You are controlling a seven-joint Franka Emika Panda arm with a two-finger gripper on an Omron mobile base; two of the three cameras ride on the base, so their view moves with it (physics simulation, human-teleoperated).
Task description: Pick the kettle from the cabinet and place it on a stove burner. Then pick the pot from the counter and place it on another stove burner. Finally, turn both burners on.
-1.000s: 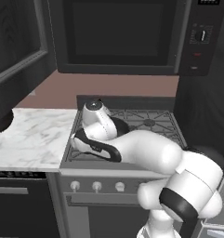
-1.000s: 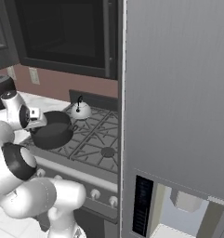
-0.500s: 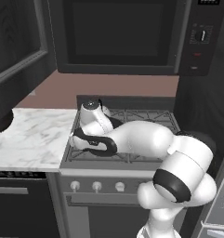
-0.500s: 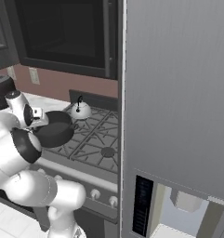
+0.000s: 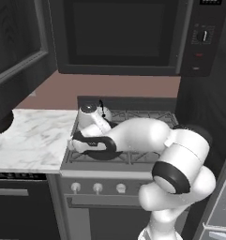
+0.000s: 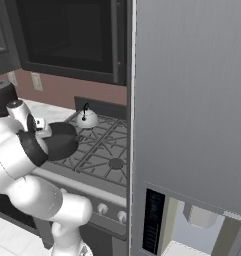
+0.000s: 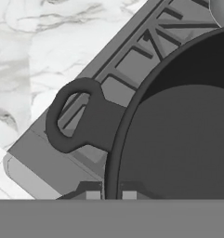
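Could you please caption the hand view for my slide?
Tool shut on the pot rim over the stove grate.

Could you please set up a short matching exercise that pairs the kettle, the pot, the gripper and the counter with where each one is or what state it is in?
Things:
1. kettle
2. pot
3. gripper
4. counter

Places or states:
A. white marble, left of the cooktop
B. shut on the pot's rim
C. on a back burner, free of the arm
D. over a front burner, held by its rim

Pairs: 1-C, 2-D, 3-B, 4-A
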